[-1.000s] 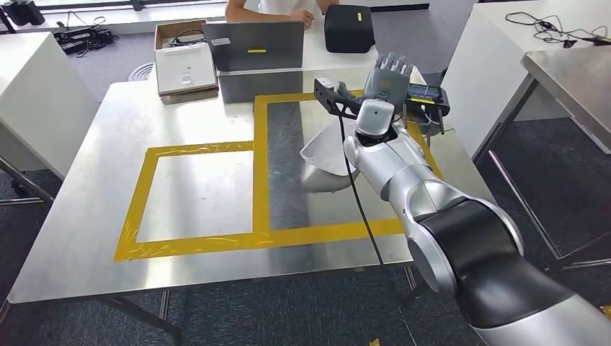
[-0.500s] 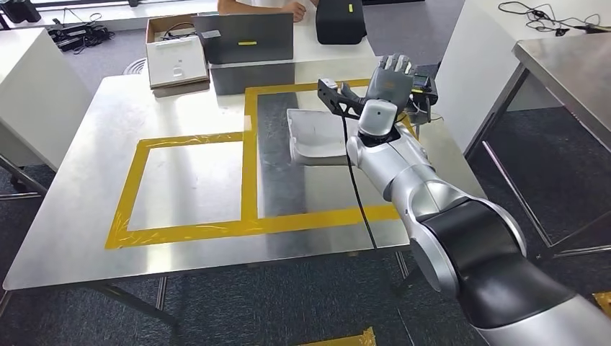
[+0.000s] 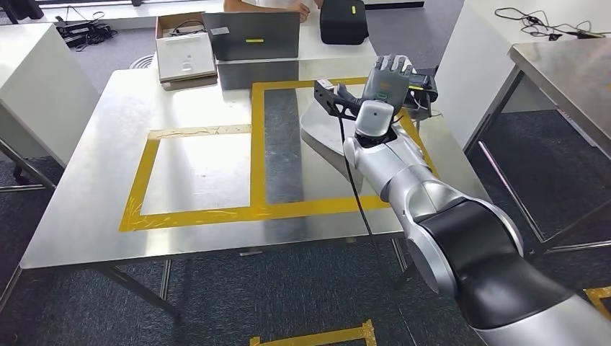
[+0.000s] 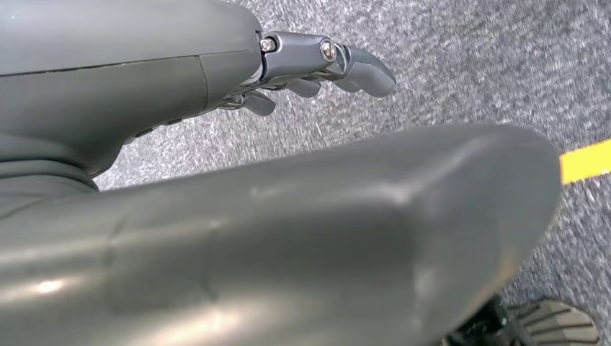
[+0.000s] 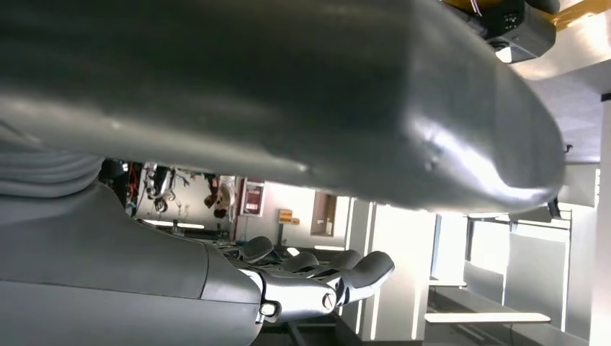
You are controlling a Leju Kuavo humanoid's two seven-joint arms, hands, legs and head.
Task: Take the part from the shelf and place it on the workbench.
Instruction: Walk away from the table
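My right hand (image 3: 390, 74) is raised over the far right of the steel workbench (image 3: 194, 108), fingers upright and apart, holding nothing. In the right wrist view its fingers (image 5: 324, 270) stand spread against the room, with nothing between them and the thick thumb. A black boxy piece (image 3: 426, 88) with thin wires lies on the bench just right of that hand, apart from it. A pale curved patch (image 3: 322, 137) shows on the steel beside my forearm; I cannot tell whether it is an object or a reflection. My left hand (image 4: 317, 65) hangs over grey carpet, its fingers loose and holding nothing.
Yellow tape (image 3: 258, 151) marks two rectangles on the bench. At its far edge stand a grey case (image 3: 252, 36), an open cardboard box (image 3: 184, 50) and a black bag (image 3: 344, 20), with a person behind them. White cabinets flank the bench; another steel table (image 3: 569, 72) stands right.
The whole picture shifts between frames, so the camera has moved. My right hand stays raised over the far right of the bench. The pale patch beside the forearm changes shape.
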